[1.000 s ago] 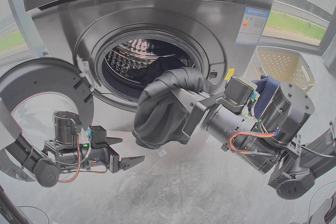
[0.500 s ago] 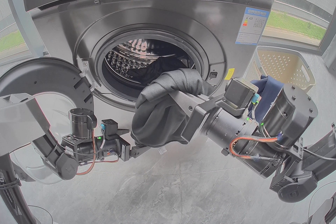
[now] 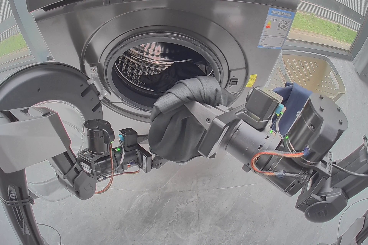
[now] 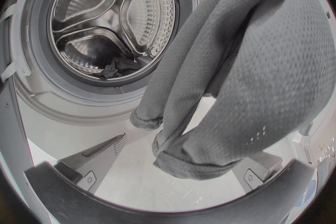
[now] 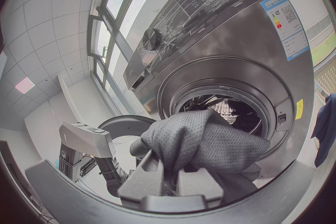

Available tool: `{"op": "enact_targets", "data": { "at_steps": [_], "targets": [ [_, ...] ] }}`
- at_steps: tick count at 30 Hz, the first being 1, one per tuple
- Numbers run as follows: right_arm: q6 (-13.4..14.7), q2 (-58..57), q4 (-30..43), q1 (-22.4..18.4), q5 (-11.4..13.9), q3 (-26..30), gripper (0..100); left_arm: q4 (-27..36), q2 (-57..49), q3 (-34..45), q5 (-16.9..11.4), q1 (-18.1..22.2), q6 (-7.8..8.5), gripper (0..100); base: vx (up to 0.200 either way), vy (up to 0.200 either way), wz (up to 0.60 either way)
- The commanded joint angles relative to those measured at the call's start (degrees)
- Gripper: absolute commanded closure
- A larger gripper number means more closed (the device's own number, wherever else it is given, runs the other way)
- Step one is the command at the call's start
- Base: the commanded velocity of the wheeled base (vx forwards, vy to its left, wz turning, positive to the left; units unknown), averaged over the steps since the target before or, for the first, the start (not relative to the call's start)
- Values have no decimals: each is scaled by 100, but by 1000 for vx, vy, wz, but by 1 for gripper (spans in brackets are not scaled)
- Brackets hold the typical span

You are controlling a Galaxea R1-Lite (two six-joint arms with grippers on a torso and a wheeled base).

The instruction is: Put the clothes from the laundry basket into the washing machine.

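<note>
My right gripper (image 3: 193, 107) is shut on a grey mesh garment (image 3: 176, 119) and holds it just in front of the washing machine's open drum (image 3: 153, 62). From the right wrist view the garment (image 5: 206, 137) drapes over that gripper (image 5: 171, 174). My left gripper (image 3: 161, 160) sits under the garment's lower edge. Its fingers (image 4: 115, 146) stand open, with the garment's hem (image 4: 182, 161) hanging between them. A dark piece of clothing (image 3: 172, 73) lies inside the drum. The beige laundry basket (image 3: 318, 69) stands to the machine's right, with a blue garment (image 3: 293, 98) at its near side.
The round machine door (image 3: 42, 85) hangs open on the left, close behind my left arm. The grey tiled floor (image 3: 184, 203) in front of the machine is bare. Windows run behind the machine on both sides.
My left arm has swung right and down until its gripper is under the garment's hanging bottom, which is now bunched higher. My right gripper has barely shifted.
</note>
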Motion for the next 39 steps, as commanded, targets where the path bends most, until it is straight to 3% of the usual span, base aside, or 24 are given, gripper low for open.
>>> {"op": "enact_targets", "data": {
  "at_steps": [1, 10, 18, 27, 32, 34, 35, 39],
  "targets": [
    [1, 41, -11, 6, 2, -9, 100, -108, 47, 16, 3, -64, 1, 100, 0, 0, 0],
    [1, 94, -11, -82, 11, -9, 100, -696, 3, 482, -5, -196, 1, 100, 0, 0, 0],
    [-184, 428, -37, -302, 20, -9, 100, -1821, -296, 1686, 12, -257, 27, 100, 0, 0, 0],
    [-280, 1070, -530, -460, 37, -9, 100, -1857, -1377, 2714, 12, -363, 98, 100, 0, 0, 0],
    [-395, 1210, -565, -478, 37, 8, 100, -1857, -1597, 2863, 3, -433, 54, 100, 0, 0, 0],
    [-395, 1281, -556, -504, 37, 8, 100, -1865, -1579, 2846, 12, -442, 107, 100, 0, 0, 0],
    [-395, 1325, -556, -504, 37, 26, 0, -1857, -1597, 2828, 30, -459, 98, 100, 0, 0, 0],
    [-430, 1509, -565, -504, 29, 228, 0, -1865, -1632, 2547, 109, -486, 19, 100, 0, 0, 0]
  ]
}}
